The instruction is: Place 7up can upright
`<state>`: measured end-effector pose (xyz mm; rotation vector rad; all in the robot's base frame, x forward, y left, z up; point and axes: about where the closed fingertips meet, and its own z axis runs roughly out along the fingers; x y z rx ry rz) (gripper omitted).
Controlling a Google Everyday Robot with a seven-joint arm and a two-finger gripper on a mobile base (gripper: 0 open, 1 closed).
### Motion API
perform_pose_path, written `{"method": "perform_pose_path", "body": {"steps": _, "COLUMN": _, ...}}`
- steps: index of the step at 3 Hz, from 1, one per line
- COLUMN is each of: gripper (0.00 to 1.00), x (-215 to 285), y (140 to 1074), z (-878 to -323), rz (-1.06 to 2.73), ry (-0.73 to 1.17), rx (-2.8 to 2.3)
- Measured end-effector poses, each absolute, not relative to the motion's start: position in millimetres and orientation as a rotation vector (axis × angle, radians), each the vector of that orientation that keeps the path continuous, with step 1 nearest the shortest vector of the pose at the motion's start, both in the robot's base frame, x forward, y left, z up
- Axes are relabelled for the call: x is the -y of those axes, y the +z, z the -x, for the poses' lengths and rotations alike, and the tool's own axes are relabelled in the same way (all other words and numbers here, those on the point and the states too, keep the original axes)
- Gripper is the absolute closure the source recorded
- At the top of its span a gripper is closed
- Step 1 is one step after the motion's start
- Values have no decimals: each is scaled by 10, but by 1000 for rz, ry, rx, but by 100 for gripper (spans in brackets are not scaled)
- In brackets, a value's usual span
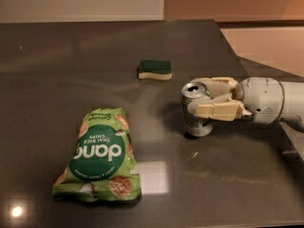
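The 7up can is a small silver can with an opened top. It stands upright on the dark table, right of centre. My gripper reaches in from the right at the can's upper half. One cream finger lies across the can's front and the other finger sits behind it. The gripper is opening around the can.
A green Dang rice chips bag lies flat at the front left. A green-and-yellow sponge lies behind the can, towards the middle. The table's right edge runs close behind my white wrist.
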<state>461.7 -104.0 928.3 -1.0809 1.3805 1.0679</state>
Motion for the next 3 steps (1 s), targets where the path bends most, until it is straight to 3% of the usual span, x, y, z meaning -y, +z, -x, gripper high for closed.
{"method": "perform_pose_path", "body": {"steps": 3, "gripper": 13, "x": 1239, "y": 9135, "z": -4630, "rz": 875, "ry": 1162, "rx": -1240}}
